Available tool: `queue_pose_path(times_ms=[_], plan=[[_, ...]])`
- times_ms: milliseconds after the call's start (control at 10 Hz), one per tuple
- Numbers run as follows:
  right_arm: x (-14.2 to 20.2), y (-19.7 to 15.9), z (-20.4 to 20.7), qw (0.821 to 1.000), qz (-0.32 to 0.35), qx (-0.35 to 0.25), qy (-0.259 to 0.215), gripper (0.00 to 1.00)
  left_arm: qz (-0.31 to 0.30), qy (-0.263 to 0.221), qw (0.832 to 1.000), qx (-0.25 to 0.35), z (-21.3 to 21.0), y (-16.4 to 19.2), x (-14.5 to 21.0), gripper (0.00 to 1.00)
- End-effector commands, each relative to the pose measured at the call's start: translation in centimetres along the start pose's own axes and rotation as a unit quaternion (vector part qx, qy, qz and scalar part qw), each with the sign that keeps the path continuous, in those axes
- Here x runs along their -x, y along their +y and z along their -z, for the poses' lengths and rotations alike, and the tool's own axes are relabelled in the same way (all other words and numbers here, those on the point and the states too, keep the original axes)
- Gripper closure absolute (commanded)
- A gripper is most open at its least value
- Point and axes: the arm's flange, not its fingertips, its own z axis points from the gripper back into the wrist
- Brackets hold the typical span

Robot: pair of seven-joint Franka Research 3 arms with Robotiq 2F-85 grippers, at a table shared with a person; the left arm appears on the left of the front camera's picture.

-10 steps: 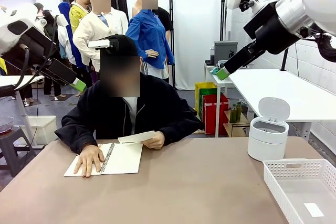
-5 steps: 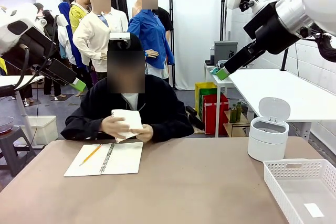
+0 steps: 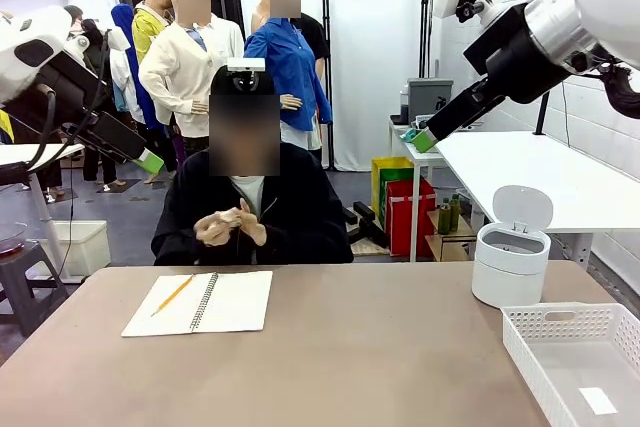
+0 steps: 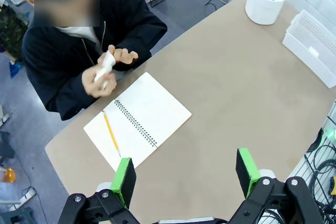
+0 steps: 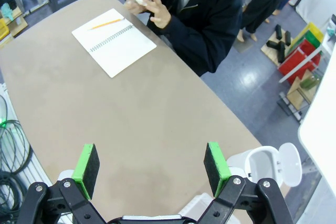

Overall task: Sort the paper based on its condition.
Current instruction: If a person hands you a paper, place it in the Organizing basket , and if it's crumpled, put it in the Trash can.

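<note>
Across the table, the person's hands squeeze a sheet of white paper [image 3: 228,223] into a wad, held at chest height above the table's far edge. The same paper [image 4: 105,65] lies between the palms in the left wrist view, and the paper [image 5: 139,0] is just visible in the right wrist view. My left gripper [image 4: 185,169] hangs open and empty, high over the table's near side. My right gripper [image 5: 151,162] is also open and empty, high above the table. In the front view the left gripper [image 3: 150,160] and right gripper [image 3: 421,138] are both raised, well away from the paper.
An open spiral notebook [image 3: 200,302] with a yellow pencil [image 3: 172,295] on it lies in front of the person. A white bin [image 3: 510,265] with its lid up stands at the right. A white slotted basket [image 3: 560,322] at the near right corner holds a small slip.
The person has lifted a sheet off the notebook and crumpled it between both hands. The pencil now lies on the page. Neither arm has moved.
</note>
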Motion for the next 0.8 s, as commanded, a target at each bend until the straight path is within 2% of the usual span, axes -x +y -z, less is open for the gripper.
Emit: queue_pose_path(times_ms=[0, 700], plan=[[-0.1, -0.03, -0.04, 1.0, 0.002, -0.001, 0.001, 0.0, 0.0, -0.001, 1.0, 0.0, -0.08, 0.01, 0.01, 0.0], [-0.1, -0.03, -0.04, 1.0, 0.002, -0.001, 0.001, 0.0, 0.0, -0.001, 1.0, 0.0, -0.08, 0.01, 0.01, 0.0]])
